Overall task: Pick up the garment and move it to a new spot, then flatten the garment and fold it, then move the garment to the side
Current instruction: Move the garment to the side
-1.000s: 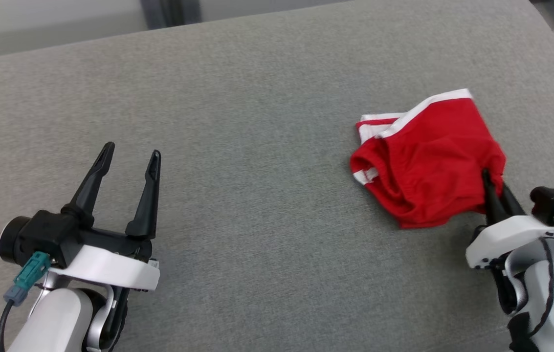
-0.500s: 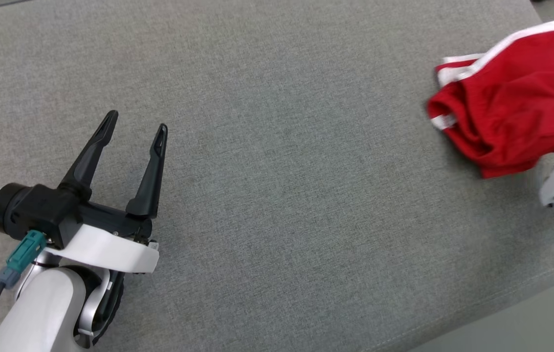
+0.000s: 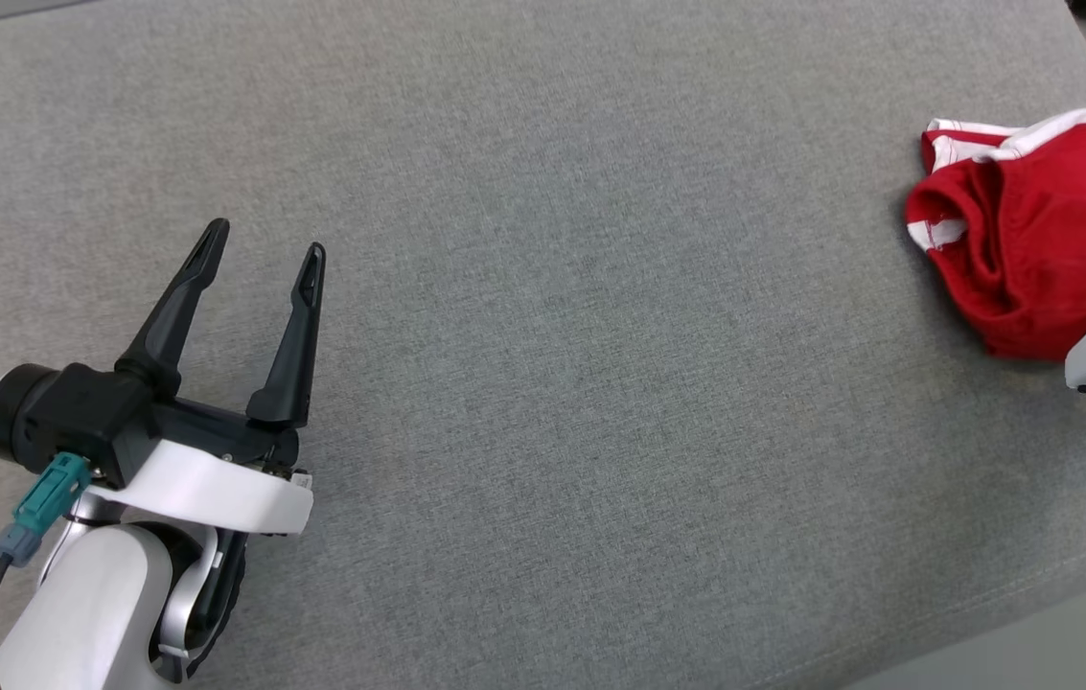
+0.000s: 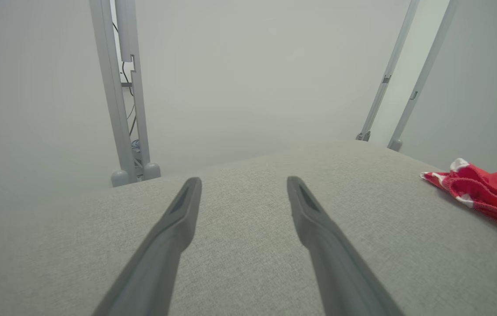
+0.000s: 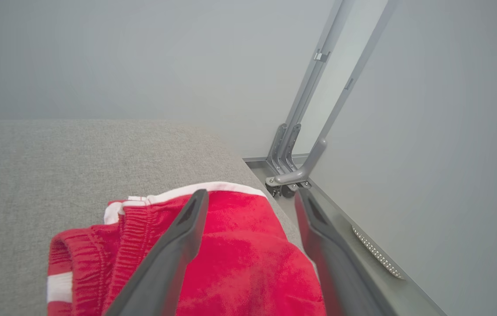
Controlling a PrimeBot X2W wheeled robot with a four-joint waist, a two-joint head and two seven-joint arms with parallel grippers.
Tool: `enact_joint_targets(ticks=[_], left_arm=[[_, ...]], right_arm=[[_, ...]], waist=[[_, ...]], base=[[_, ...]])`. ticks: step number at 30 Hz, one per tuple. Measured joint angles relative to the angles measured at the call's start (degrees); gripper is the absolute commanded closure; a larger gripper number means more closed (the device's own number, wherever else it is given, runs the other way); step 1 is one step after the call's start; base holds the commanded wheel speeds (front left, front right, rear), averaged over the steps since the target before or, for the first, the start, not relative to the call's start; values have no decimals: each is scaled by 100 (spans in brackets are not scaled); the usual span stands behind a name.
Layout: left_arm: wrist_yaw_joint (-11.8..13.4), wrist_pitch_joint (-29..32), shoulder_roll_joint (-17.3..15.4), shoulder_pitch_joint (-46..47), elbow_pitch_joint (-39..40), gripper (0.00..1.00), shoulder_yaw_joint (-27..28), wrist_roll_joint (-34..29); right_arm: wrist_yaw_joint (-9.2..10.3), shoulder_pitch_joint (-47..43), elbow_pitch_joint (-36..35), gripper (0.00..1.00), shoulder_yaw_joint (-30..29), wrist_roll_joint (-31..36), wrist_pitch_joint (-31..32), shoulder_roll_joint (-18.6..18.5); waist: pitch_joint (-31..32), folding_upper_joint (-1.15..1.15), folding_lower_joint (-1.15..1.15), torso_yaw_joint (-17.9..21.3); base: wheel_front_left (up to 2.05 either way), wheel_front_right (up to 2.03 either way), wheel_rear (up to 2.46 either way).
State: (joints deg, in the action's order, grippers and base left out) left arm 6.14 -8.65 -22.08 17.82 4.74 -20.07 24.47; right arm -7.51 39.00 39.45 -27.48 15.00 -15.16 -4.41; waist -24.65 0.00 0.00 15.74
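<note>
Since a second ago the right gripper (image 5: 252, 195) has been letting go: its fingers, then pinched shut on the garment's (image 3: 1022, 249) near corner, are now standing wide apart and gripping nothing (the head camera has swung as well, so the whole picture has shifted). In the right wrist view one finger is hanging over the red cloth and the other is reaching past the desk's (image 3: 543, 335) edge; whether either is touching the cloth I cannot tell. The garment, red with white trim, is lying folded on the grey desk at its right side, close to the edge, and is looking much the same as before. The left gripper (image 3: 265, 241) is sitting over bare desk at the lower left of the head view, fingers spread and empty, well apart from the garment.
</note>
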Motion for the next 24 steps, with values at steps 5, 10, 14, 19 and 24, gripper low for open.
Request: enact_joint_targets(ticks=[5, 10, 14, 19, 24], left_arm=[[53, -114, 64, -157, -140, 0, 33, 86], [156, -270, 136, -298, -241, 0, 138, 188], [201, -383, 194, -384, -309, 0, 225, 241], [274, -501, 303, -551, -374, 0, 307, 290], [353, -553, 369, -745, -454, 0, 386, 298]], right_arm=[[0, -293, -840, 0, 303, -411, 0, 131], [1, -883, -1985, 0, 1240, -1329, 0, 153], [0, -1305, -2527, 0, 1791, -1707, 0, 167], [0, -1742, -2922, 0, 2288, -1930, 104, 174], [1, -2143, -3184, 0, 2522, -2100, 326, 172]], waist=[[262, 0, 0, -86], [576, 0, 0, -322], [766, 0, 0, -581], [1009, 0, 0, -980], [1264, 0, 0, -1406]], base=[[0, 0, 0], [0, 0, 0], [0, 0, 0], [0, 0, 0], [0, 0, 0]])
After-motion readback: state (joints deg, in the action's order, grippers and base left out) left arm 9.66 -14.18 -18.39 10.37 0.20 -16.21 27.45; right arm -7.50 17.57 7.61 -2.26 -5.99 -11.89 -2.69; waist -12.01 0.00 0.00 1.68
